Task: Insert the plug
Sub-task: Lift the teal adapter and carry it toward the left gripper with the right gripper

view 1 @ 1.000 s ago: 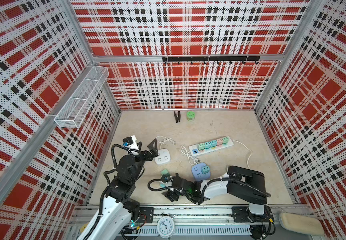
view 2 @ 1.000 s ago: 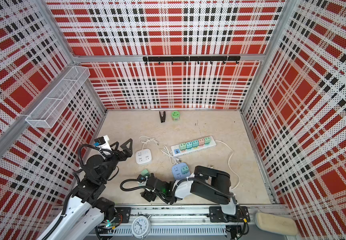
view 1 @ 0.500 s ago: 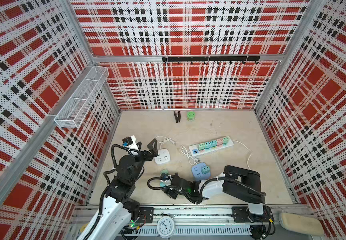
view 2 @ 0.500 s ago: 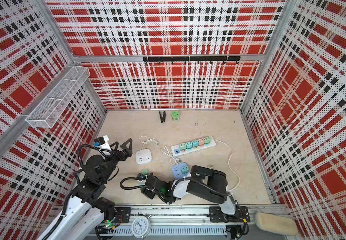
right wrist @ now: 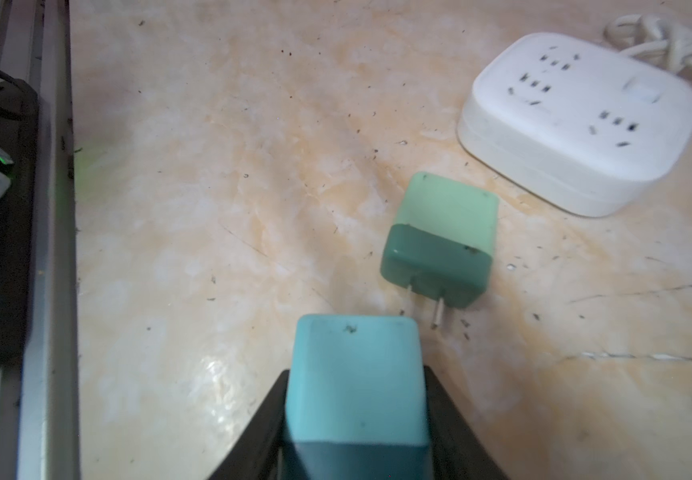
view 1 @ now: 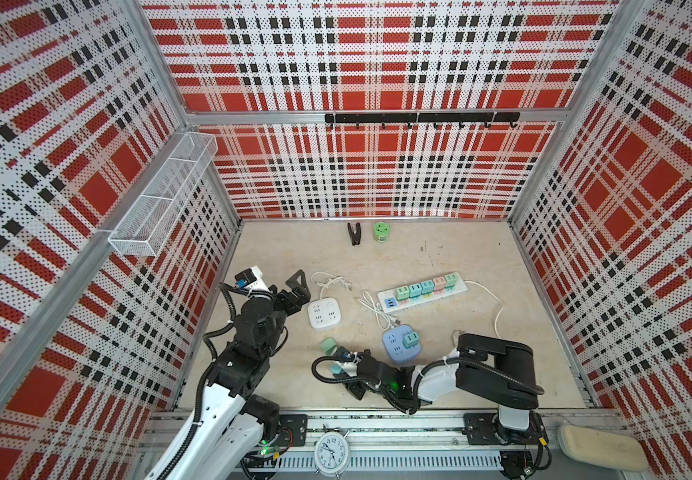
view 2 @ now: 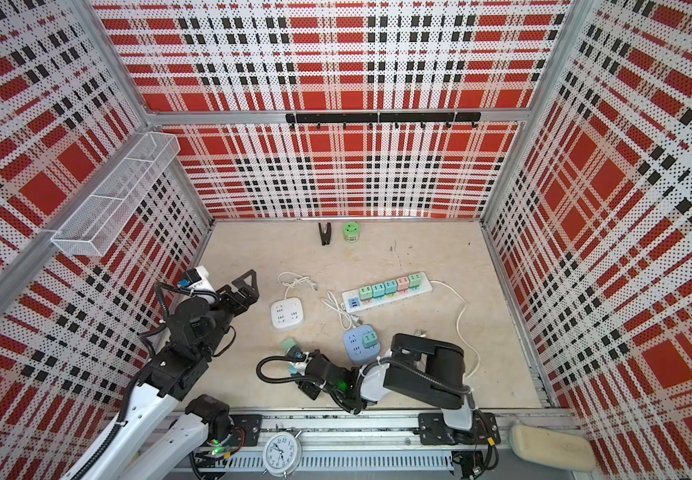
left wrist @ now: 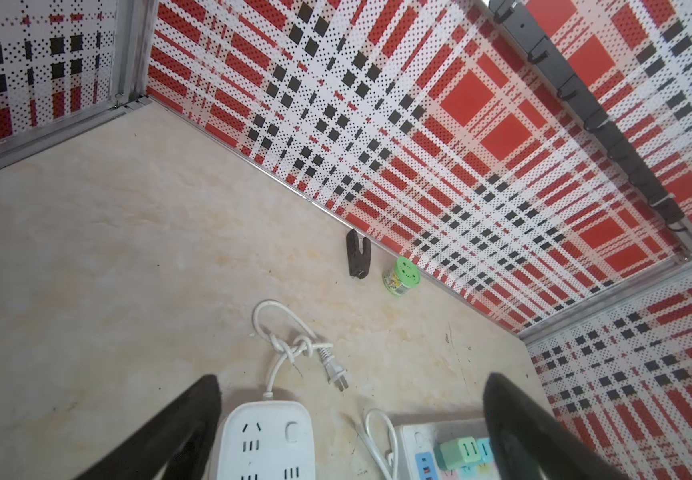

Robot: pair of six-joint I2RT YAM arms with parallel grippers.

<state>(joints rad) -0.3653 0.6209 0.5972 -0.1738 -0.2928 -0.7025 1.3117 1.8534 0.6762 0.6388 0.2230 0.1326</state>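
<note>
Counts: two grippers, three socket blocks, eight plugs. The long white power strip carries five plugs in a row, the blue square socket carries one green plug, and the white square socket carries none. That leaves two loose plugs. The teal plug is clamped between the right gripper fingers low at the front of the table; its light end sticks out past the fingertips, its dark end is back in the jaws, and the prongs can't be seen. The loose green plug lies on its side just beside the teal one, apart from it, with two prongs aimed back toward the gripper. It sits between the held plug and the white square socket, partly in the way. The blue square socket is near the right arm's wrist. The left gripper is wide open and holds nothing, hovering over the near edge of the white square socket. One knotted white cord with a bare plug end lies behind that socket. One black clip and one green round tub are by the back wall, well apart from the rest. One alarm clock and one beige sponge sit on the front rail. One wire basket hangs on the left wall, and one hook rail on the back wall.
</note>
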